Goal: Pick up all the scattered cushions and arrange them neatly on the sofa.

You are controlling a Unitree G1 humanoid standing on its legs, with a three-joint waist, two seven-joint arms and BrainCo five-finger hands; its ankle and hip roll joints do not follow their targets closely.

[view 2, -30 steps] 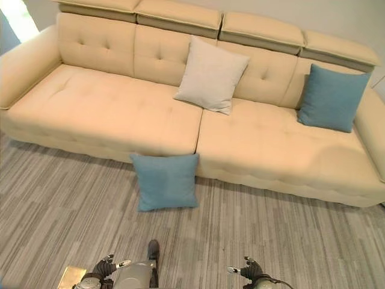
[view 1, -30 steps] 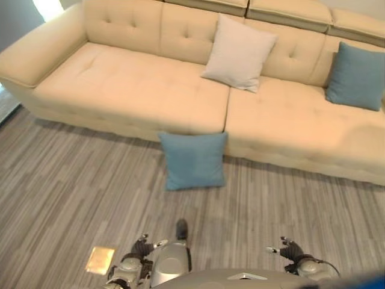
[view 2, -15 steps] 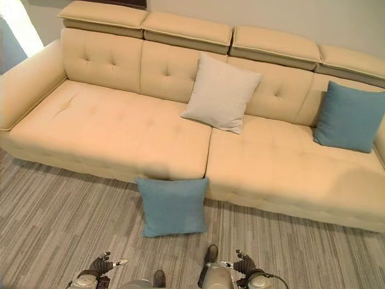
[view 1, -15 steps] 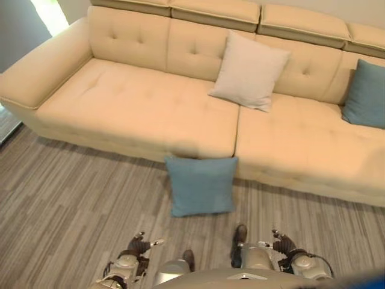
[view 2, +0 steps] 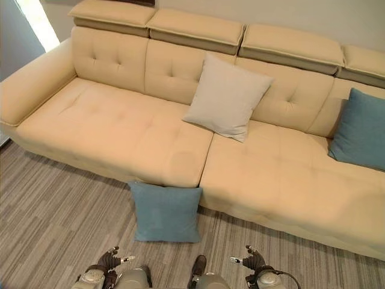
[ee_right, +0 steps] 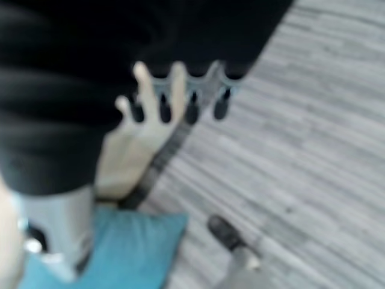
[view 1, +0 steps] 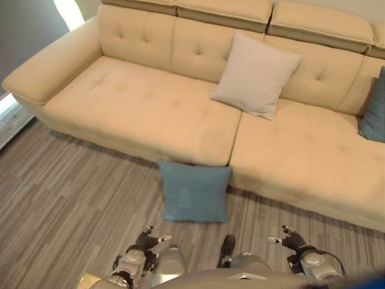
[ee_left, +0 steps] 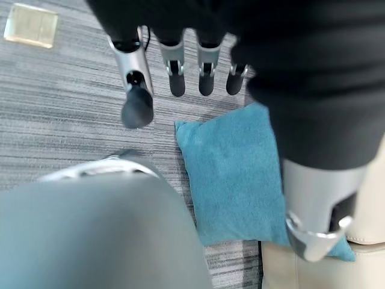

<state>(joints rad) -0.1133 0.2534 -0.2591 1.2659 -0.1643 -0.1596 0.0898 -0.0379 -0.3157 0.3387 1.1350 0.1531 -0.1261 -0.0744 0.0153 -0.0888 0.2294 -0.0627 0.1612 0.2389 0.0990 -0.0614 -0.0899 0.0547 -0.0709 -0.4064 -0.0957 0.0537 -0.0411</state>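
Left hand (view 1: 146,242) hangs empty, fingers relaxed, above the floor (view 1: 72,198). Blue cushion (view 1: 195,191) leans against the sofa's (view 1: 138,102) front edge. My right hand (view 1: 290,241) hangs loose, holding nothing.

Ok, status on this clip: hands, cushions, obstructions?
Left hand and right hand open, holding nothing. Blue cushion on floor against sofa. Nothing blocking it.

Grey striped floor (view 2: 54,211), 1 blue cushion (view 2: 166,212) on it, leaning against sofa (view 2: 120,132)
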